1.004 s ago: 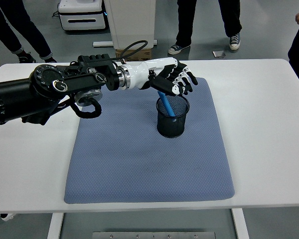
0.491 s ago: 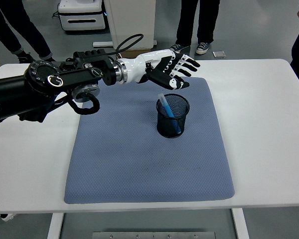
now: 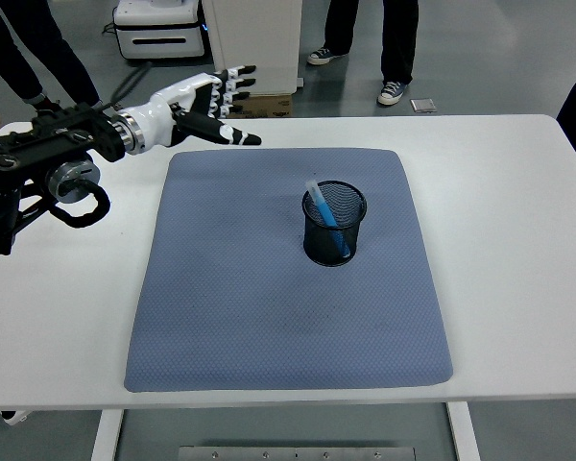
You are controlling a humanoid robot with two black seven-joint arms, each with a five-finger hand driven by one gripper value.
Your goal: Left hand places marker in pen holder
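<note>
A blue marker (image 3: 328,222) with a pale cap stands tilted inside the black mesh pen holder (image 3: 333,224), which sits upright on the blue-grey mat (image 3: 269,288). My left hand (image 3: 216,103) hovers over the table's far left, well away from the holder, fingers spread and holding nothing. Its black forearm (image 3: 38,173) enters from the left edge. The right arm does not show.
The white table (image 3: 518,240) surrounds the mat on all sides. Behind the far edge stand several people's legs (image 3: 398,48), a white machine base (image 3: 158,29) and a white pillar (image 3: 254,43). A small object (image 3: 422,105) lies on the floor.
My left hand let go of the marker over the holder, then drew back to the left. The marker now rests in the holder.
</note>
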